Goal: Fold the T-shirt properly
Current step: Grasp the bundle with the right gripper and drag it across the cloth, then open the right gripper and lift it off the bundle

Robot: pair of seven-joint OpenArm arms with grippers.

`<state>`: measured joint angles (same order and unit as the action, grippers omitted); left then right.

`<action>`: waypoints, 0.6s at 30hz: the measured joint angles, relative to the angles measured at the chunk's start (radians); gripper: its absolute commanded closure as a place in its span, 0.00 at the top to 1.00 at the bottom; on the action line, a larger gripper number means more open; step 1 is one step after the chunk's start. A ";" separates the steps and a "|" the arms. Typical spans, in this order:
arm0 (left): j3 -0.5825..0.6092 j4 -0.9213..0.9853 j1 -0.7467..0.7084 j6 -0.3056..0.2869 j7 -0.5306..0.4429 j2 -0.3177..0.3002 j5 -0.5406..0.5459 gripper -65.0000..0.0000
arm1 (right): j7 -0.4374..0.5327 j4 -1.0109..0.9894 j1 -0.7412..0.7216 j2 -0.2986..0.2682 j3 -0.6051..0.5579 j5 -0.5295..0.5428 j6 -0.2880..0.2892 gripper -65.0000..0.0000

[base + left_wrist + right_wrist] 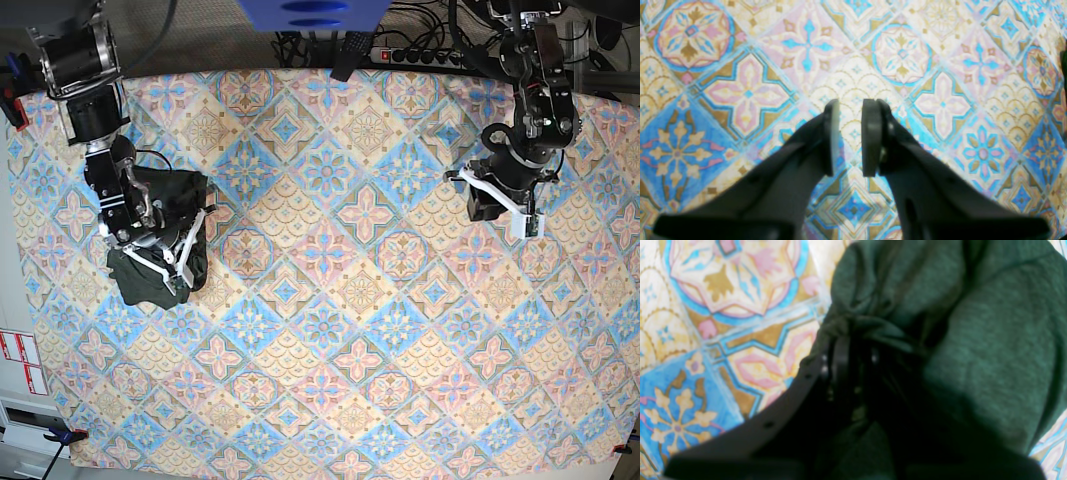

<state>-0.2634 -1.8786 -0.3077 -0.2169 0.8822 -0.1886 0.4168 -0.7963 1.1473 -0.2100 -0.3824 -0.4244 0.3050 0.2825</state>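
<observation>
We are looking at the right hand (848,360) buried in the T-shirt (973,323), its dark fingers sunk among soft, heathered olive-green knit folds; we cannot tell whether it is grasping them. The shirt is lying bunched in a compact heap on the bench (330,300), on a tile-patterned cloth. Well apart, the left hand (850,136) is hanging released, flat pads slightly parted over bare pattern.

right hand (853,373) dark, buried in T-shirt (973,340)

Bunched T-shirt (160,235) under right end effector (178,262)
</observation>
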 measured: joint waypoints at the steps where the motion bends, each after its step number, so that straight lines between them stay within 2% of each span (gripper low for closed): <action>1: 0.000 0.000 0.000 0.001 0.000 -0.001 0.000 0.18 | -0.004 0.013 0.003 0.000 0.000 -0.003 0.000 0.12; 10: 0.002 -0.033 -0.011 0.003 0.005 0.003 0.024 0.17 | -0.033 0.319 0.120 0.015 0.002 0.015 0.016 0.12; 12: 0.000 -0.079 -0.023 -0.004 0.002 -0.005 0.081 0.17 | -0.026 0.400 0.165 0.016 0.061 0.022 0.018 0.12; 15: -0.002 -0.126 -0.061 -0.003 -0.003 -0.014 0.108 0.17 | -0.037 0.519 0.289 0.013 0.203 0.012 0.018 0.12; 18: -0.005 -0.138 -0.128 -0.002 -0.004 -0.059 0.142 0.17 | -0.044 0.615 0.418 0.010 0.342 0.014 0.013 0.12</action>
<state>-0.2684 -2.0163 -0.4355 -0.2192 0.8780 -0.2474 0.5591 -0.8406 1.7622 0.2077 -0.3725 -0.0822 0.3191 0.2958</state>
